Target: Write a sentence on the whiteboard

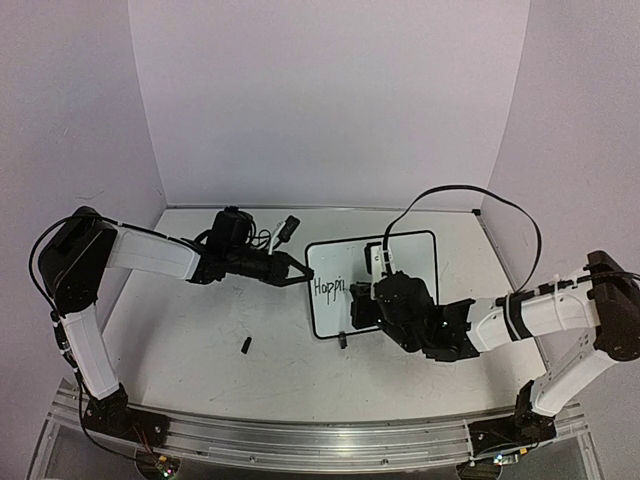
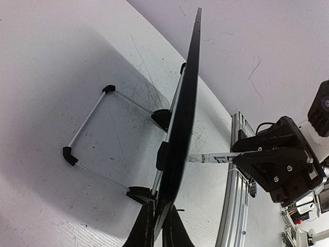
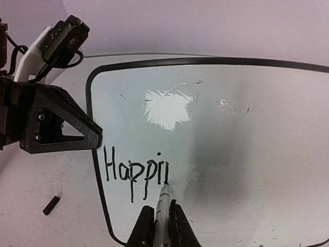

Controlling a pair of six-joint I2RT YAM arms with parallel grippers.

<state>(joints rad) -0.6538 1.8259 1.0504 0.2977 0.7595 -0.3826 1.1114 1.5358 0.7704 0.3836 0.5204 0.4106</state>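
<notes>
Three cameras: one fixed high, two on the wrists.
Top: above and behind the arm bases, looking down and forward over the table, far out. Left wrist: very close, edge-on along the whiteboard, right gripper beyond. Right wrist: close, facing the written side down the marker, left gripper at frame left. Board shared by all three.

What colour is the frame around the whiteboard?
Black, thin, running all around the whiteboard; clearest in the right wrist view.

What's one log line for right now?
left hand: clamps whiteboard edge | right hand: marker tip on whiteboard | sentence: "Happi"
</notes>
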